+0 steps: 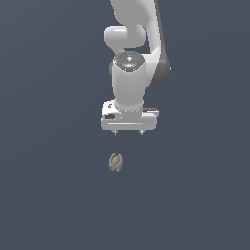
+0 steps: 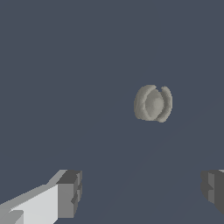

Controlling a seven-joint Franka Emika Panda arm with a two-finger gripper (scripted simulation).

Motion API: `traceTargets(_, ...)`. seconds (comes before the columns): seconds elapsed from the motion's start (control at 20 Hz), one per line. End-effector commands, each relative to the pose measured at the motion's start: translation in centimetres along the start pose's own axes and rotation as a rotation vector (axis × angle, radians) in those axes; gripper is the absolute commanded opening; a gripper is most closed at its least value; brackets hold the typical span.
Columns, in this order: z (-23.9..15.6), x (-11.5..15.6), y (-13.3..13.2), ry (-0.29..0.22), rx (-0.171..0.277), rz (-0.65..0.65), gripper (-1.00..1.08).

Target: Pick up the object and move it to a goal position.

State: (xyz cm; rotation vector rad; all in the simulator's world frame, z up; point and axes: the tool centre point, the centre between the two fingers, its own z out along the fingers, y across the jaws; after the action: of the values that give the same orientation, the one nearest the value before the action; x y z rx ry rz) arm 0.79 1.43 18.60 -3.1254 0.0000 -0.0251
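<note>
My gripper [image 1: 129, 132] shows its fingertips [image 2: 70, 192] outside; the wrist view shows them wide, clear of the object [image 2: 153, 103].

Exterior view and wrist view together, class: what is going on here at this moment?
A white Franka robot arm holds its gripper above a plain dark grey-blue surface. The gripper is open and empty. A small rounded grey-tan lump lies on the surface, apart from the gripper. In the wrist view the lump sits ahead of the two spread fingers, not between them. Nothing has been picked up yet.
</note>
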Motion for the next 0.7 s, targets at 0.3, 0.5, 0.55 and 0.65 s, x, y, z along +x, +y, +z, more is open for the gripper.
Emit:
traceTargets(0.3,1.6,1.4,1.0,-0.003,-0.002,0.027,1.00)
traceTargets(0.5,3.3,2.7,2.0,-0.006,-0.004,0.052,1.00)
traceTargets(0.55,3.8,3.1,2.3,-0.007,-0.005,0.060,1.00)
traceTargets(0.65,5.0,3.8,3.0,-0.009,-0.007,0.077,1.00)
